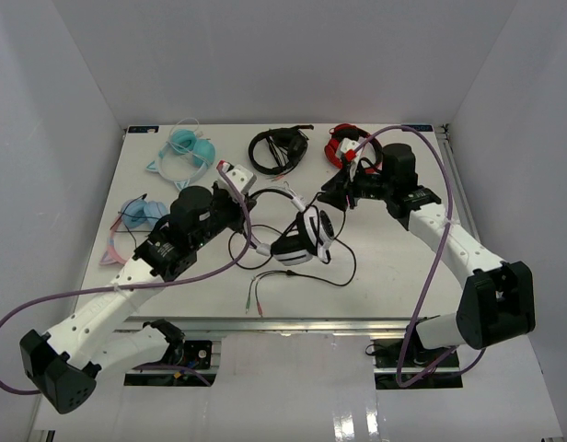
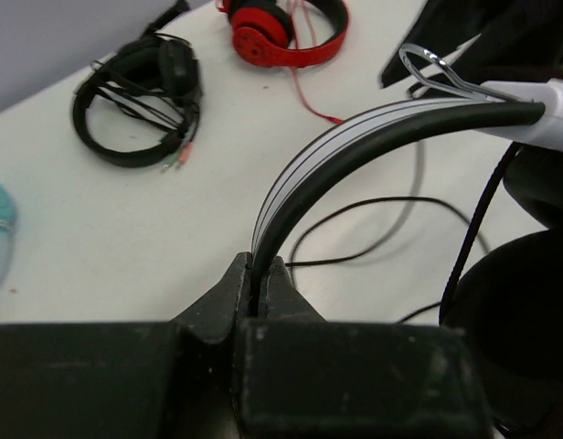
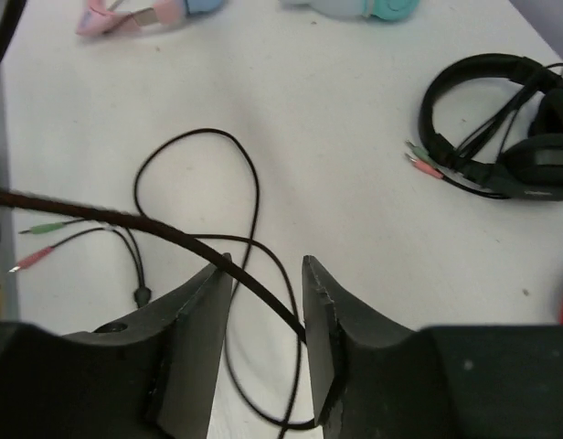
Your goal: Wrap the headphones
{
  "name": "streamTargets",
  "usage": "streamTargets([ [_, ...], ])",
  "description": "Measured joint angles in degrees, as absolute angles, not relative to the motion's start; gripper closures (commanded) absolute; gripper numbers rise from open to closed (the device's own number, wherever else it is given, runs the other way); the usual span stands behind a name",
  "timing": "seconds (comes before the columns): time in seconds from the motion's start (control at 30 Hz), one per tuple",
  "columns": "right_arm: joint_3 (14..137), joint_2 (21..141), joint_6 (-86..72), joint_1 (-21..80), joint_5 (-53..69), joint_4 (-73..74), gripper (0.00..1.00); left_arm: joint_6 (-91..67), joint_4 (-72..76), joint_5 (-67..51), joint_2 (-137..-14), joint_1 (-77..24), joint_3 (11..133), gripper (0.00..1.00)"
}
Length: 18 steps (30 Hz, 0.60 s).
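The white-and-black headphones [image 1: 306, 235] are in the middle of the table, their earcups at the centre. My left gripper [image 1: 247, 216] is shut on the black headband, which arches up and right from the jaws in the left wrist view [image 2: 355, 146]; the gripper [image 2: 259, 283] pinches its middle. My right gripper [image 1: 337, 196] is open just behind the earcups. In the right wrist view the thin black cable [image 3: 172, 233] runs slantwise through the gap between the fingers of that gripper [image 3: 263, 274], unclamped. More cable loops on the table [image 1: 343, 267], with the split plugs [image 1: 253, 304] near the front edge.
All-black headphones [image 1: 277, 149] and red headphones [image 1: 343, 145] lie at the back of the table. Teal headphones [image 1: 185, 147] and a blue-and-pink pair [image 1: 136, 216] lie at the left. White walls enclose the table on three sides.
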<state>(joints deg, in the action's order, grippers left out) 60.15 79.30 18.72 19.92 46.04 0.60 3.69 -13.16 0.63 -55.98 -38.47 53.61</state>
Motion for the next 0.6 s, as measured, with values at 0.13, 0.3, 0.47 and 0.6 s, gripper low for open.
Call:
streamTargets([
  [0.13, 57.72, 81.18, 9.30, 19.58, 53.01, -9.82, 0.34, -4.10, -15.00, -2.32, -60.74, -38.69, 62.56, 1.00],
  [0.3, 52.60, 84.28, -2.44, 19.94, 57.69, -26.10, 0.32, -13.40, -16.47, -0.98, -64.11, -38.74, 73.06, 1.00],
  [0.47, 44.11, 87.37, -17.87, 20.50, 61.00, -44.86, 0.31, -22.34, -15.45, 2.58, -65.99, -38.74, 79.94, 1.00],
  [0.6, 42.14, 87.93, -23.37, 22.72, 61.47, -51.69, 0.31, -28.00, -12.63, 5.47, -66.71, -38.74, 81.80, 1.00],
])
